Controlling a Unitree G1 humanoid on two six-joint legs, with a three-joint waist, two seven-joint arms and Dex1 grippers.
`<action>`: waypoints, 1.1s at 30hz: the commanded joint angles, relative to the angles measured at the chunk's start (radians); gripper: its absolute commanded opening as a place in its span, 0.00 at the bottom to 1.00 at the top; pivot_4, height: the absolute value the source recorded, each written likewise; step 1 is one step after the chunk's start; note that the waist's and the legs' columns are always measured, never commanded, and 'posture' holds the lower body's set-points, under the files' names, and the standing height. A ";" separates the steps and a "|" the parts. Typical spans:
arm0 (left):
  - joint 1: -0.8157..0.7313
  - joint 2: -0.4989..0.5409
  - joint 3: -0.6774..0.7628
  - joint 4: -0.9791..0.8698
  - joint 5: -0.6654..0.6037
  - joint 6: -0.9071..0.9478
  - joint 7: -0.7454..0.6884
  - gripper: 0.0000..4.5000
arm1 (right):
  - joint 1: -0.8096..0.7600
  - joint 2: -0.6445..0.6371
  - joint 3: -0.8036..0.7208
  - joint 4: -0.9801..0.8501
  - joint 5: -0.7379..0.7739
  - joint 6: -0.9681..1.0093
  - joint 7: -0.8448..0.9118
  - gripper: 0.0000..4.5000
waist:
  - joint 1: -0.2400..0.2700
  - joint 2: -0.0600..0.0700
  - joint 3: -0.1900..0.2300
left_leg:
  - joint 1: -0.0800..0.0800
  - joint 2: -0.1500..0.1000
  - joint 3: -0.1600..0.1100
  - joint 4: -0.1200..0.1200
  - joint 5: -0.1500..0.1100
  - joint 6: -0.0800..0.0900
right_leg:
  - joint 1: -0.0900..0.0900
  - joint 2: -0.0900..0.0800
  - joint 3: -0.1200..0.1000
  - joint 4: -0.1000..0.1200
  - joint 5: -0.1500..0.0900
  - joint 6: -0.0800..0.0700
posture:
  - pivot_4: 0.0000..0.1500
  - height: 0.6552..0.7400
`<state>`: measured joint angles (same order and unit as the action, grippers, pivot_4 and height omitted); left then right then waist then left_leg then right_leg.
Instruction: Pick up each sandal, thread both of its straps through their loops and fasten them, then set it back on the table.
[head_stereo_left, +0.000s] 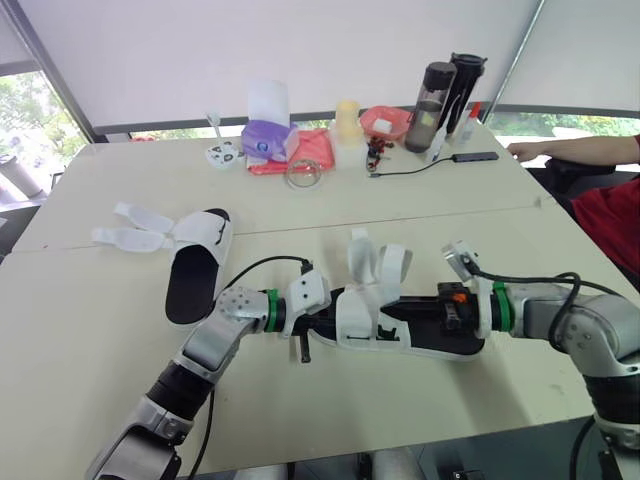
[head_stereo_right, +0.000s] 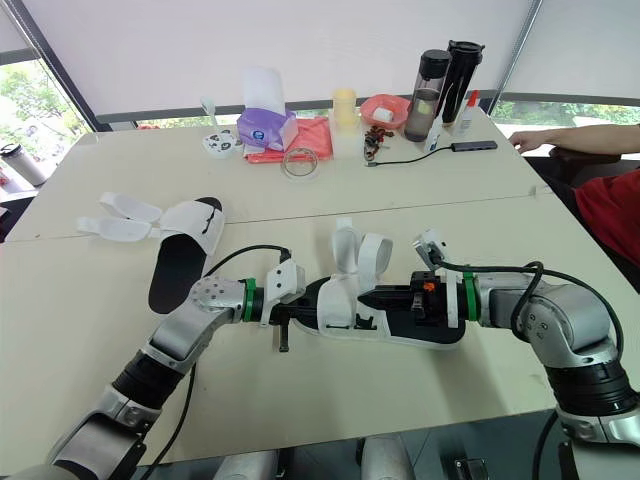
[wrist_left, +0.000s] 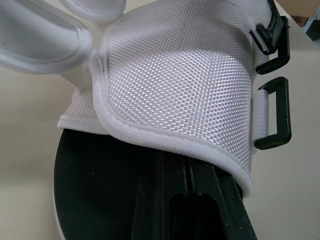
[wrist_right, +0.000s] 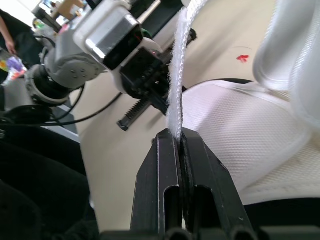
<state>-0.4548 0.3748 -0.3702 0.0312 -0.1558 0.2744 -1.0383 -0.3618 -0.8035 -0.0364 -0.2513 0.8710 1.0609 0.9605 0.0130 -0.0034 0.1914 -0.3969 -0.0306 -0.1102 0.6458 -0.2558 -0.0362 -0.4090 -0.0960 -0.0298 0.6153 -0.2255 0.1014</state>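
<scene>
One white sandal with a black sole (head_stereo_left: 415, 335) rests on the near table between both grippers. My left gripper (head_stereo_left: 328, 325) is shut and lies on top of one end of its sole, its fingers (wrist_left: 200, 200) reaching under the white mesh upper (wrist_left: 175, 85). Two black loops (wrist_left: 272, 115) hang at the upper's side. My right gripper (wrist_right: 178, 137) is shut on the edge of a white strap (wrist_right: 180, 75) that stands upright. The second sandal (head_stereo_left: 195, 265) lies flat at the left of the table, its two straps (head_stereo_left: 130, 228) spread open.
Along the far edge stand two dark bottles (head_stereo_left: 435, 95), a red bowl (head_stereo_left: 383, 122), a yellow cup (head_stereo_left: 347, 120), a purple tissue pack (head_stereo_left: 265, 140), a pink cloth (head_stereo_left: 315, 150) and a cable with a hub (head_stereo_left: 474, 156). A person's arm (head_stereo_left: 580, 150) rests at the far right.
</scene>
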 joint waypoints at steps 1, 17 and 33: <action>0.012 0.002 -0.011 -0.004 0.011 -0.002 0.002 0.00 | 0.013 -0.012 0.009 -0.016 -0.015 -0.013 0.017 0.01 | 0.000 0.000 0.000 | 0.000 0.000 0.000 0.000 0.000 0.000 | 0.000 0.000 0.000 0.000 0.000 0.000 | 1.00 1.00; 0.015 0.000 -0.009 0.000 0.011 -0.007 0.002 0.00 | 0.025 -0.054 0.050 -0.007 -0.141 -0.145 0.093 0.01 | 0.000 0.000 0.000 | 0.000 0.000 0.000 0.000 0.000 0.000 | 0.000 0.000 0.000 0.000 0.000 0.000 | 1.00 1.00; 0.014 -0.013 -0.002 0.004 -0.005 0.011 0.014 0.00 | 0.032 -0.012 0.026 -0.128 -0.108 -0.164 0.049 0.01 | 0.000 0.000 0.000 | 0.000 0.000 0.000 0.000 0.000 0.000 | 0.000 0.000 0.000 0.000 0.000 0.000 | 1.00 1.00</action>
<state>-0.4472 0.3660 -0.3666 0.0357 -0.1612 0.2773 -1.0221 -0.3226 -0.8067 0.0031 -0.3383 0.7575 0.9064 1.0064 0.0127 -0.0034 0.1914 -0.3965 -0.0306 -0.1103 0.6459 -0.2558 -0.0362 -0.4088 -0.0960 -0.0298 0.6153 -0.2255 0.1015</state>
